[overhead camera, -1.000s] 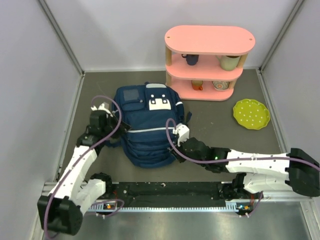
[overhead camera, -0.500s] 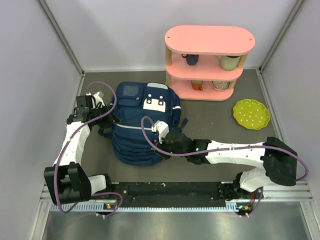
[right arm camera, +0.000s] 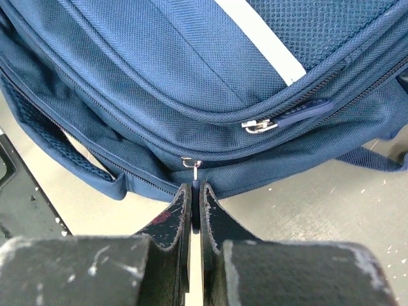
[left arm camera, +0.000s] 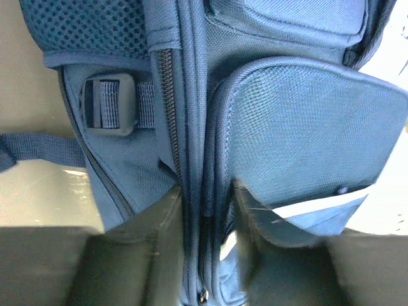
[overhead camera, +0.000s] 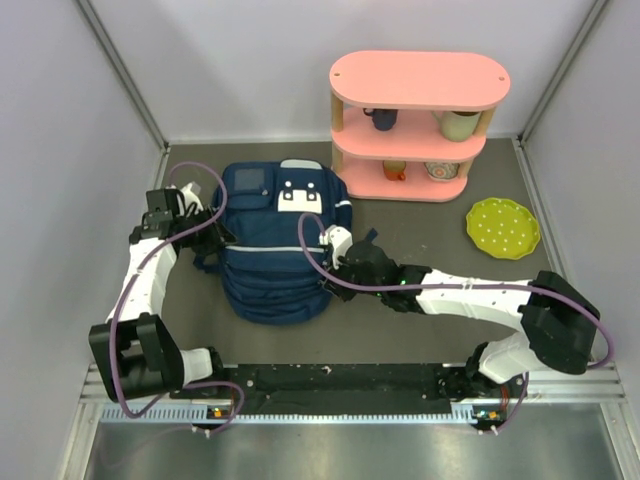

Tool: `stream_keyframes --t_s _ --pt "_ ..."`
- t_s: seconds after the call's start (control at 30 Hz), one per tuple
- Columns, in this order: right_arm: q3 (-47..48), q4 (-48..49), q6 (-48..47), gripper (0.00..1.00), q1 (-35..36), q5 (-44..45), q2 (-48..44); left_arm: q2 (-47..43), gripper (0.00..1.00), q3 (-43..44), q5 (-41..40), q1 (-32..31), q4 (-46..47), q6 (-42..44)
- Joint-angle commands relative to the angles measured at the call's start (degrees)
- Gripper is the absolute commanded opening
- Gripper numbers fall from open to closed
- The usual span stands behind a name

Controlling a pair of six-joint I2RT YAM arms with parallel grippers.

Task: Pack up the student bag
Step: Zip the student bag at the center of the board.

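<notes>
Since 0.5 s ago: student bag (overhead camera: 275, 250) squared up.
Now right fingers (right arm camera: 178, 213) pinch its zip pull (right arm camera: 191, 164); left fingers (left arm camera: 153, 229) clamp its side seam (left arm camera: 191, 127).

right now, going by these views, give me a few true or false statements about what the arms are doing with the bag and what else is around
1. The right gripper pinches a zipper pull on the student bag. True.
2. The green plate sits on the pink shelf. False: it lies on the table, to the right of the shelf.
3. The left gripper is shut on a zipped fold of the student bag. True.
4. The pink shelf is bare. False: its two lower levels hold cups.
</notes>
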Motion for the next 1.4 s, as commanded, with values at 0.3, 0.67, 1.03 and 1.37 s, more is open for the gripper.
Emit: stream_keyframes --t_s 0.3,0.67,1.03,1.37 --pt "-3.44 1.60 1.49 0.00 -1.43 5.76 -3.23 -14.03 0.99 1.71 -6.79 1.39 -1.27 -3.46" --pt "-3.17 3.28 3.77 0.00 -1.61 2.59 -3.67 -22.48 0.99 3.82 -18.19 -31.95 -0.22 7.43" --pt "-3.00 4.50 7.29 0.00 -5.13 -3.11 -6.65 -20.19 0.99 -4.52 -36.56 -58.53 -0.93 10.07" --pt "-2.82 4.41 8.08 0.00 -6.18 -4.97 -7.97 -12.29 0.97 -6.47 -50.18 -69.53 2.50 10.60"
